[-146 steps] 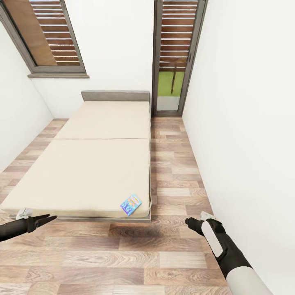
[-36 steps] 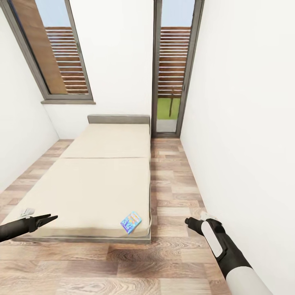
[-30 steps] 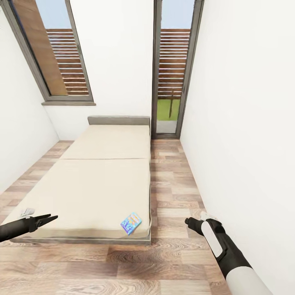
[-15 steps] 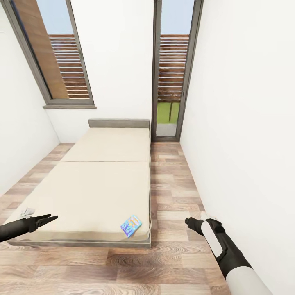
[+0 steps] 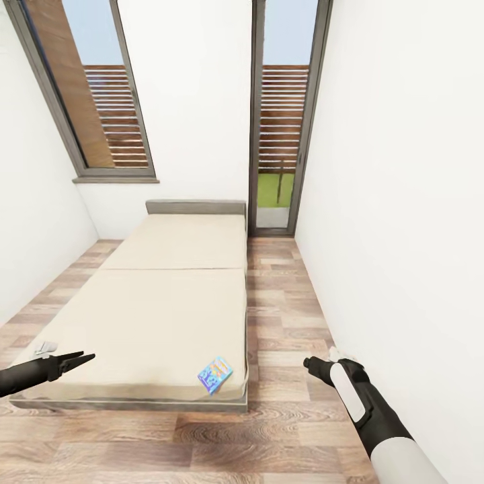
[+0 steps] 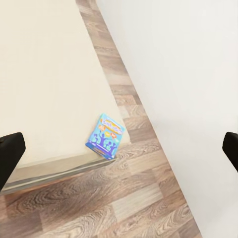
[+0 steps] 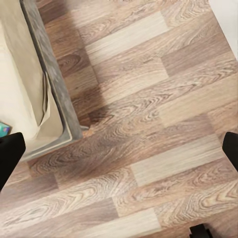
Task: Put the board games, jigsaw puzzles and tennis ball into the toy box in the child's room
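The left hand is at about 8 o'clock in the head view, low over the near left corner of the bed. From the side its fingers look close together here, and it holds nothing. The right hand is at about 4 o'clock, above the wooden floor beside the white wall; from this side I cannot tell its opening. The small blue board game lies flat on the mattress at the near right corner, almost at the edge, between the two hands. Its long axis goes from 7 to 1 o'clock. I judge the right hand a little nearer to it.

In the left wrist view the two dark fingertips stand at the far sides of the picture, so this hand is wide open and empty. The board game lies ahead, between the fingers, at the corner of the bed.

In the right wrist view the fingertips are also far apart, empty, above the floor. The grey frame of the bed is at 9 to 10 o'clock, and a small blue corner, probably the game, shows at the picture's edge.
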Available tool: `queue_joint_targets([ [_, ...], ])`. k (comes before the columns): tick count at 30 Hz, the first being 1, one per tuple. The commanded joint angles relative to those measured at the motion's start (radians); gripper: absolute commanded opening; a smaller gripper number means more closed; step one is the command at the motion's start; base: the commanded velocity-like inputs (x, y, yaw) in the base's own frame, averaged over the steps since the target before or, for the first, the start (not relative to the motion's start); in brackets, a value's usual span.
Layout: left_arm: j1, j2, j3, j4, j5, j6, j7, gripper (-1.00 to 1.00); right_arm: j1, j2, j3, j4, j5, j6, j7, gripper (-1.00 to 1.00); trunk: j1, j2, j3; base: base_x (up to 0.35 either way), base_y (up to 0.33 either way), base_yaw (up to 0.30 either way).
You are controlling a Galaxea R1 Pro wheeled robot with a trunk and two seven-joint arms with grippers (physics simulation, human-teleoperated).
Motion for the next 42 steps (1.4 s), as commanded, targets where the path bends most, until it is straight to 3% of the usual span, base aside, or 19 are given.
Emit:
queue_joint_targets([
  [1, -0.001, -0.001, 0.008, 0.000, -0.010, 0.011, -0.006, 1.00, -0.001, 0.000, 0.001, -0.002, -0.010, 0.003, -0.008, 1.00, 0.001, -0.002, -0.001, 0.000, 0.000, 0.000],
  [42, -0.001, -0.007, 0.009, 0.000, -0.008, 0.008, -0.011, 1.00, -0.001, 0.000, 0.001, -0.001, -0.011, 0.003, -0.008, 1.00, 0.001, -0.002, 0.061, 0.000, 0.000, 0.000],
])
